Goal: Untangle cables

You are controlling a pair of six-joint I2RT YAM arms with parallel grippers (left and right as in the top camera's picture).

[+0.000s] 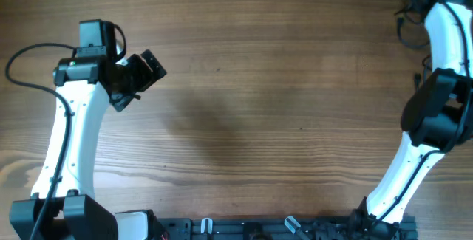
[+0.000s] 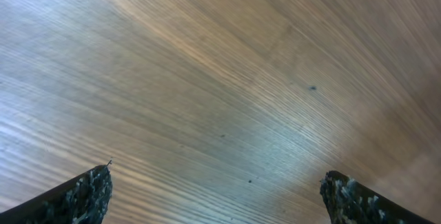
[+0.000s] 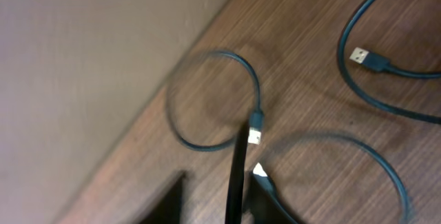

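Two arms, well apart: the left claw (image 2: pixel 215 195) hangs wide open over the tabletop (image 1: pixel 259 85) (likely parked clear), while the cables (image 3: pixel 255 124) curl loose at the far right corner, one cord running between the right claw's (image 3: pixel 219 177) parted fingers, seemingly unpinched.

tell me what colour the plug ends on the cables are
Silvery plug ends on near-black cables; shows best in the right wrist view.

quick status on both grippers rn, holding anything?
Left gripper: open, holding nothing, over bare wood.
Right gripper: open; a black cable runs between its fingers, not clamped as far as the view shows.
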